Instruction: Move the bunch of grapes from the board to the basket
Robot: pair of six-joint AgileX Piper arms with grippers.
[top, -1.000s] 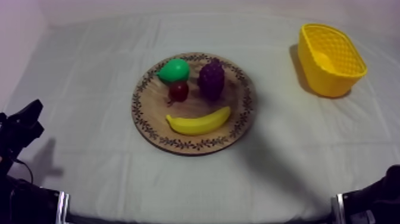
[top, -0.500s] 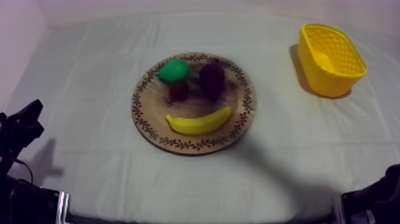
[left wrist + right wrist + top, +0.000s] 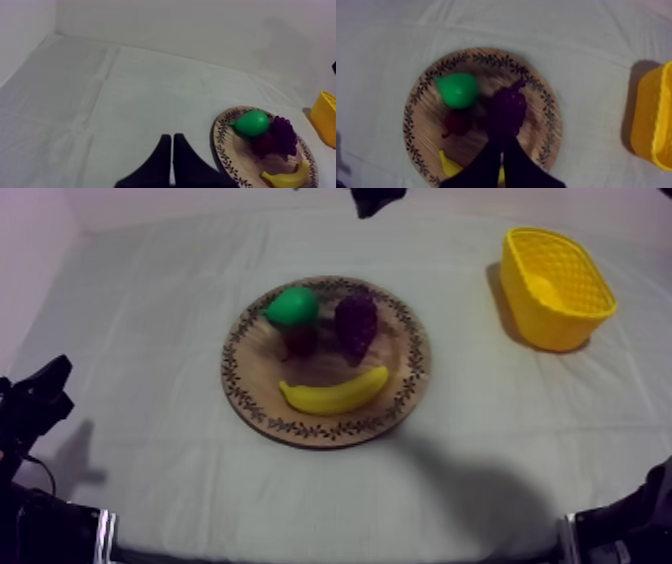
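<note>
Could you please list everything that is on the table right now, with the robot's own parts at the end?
wooden board: one, brown with a patterned rim, middle of the cloth
pear: one, green, far side of the board, left of the grapes
bunch of grapes: one, purple, on the board, right of the pear
small red fruit: one, dark red, on the board between pear and banana
banana: one, yellow, near side of the board
yellow basket: one, yellow, far right, apart from the board
cloth: one, grey-white, covering the table
left gripper: one, black, shut, over cloth left of the board
right gripper: one, black, shut, above the board by the grapes
</note>
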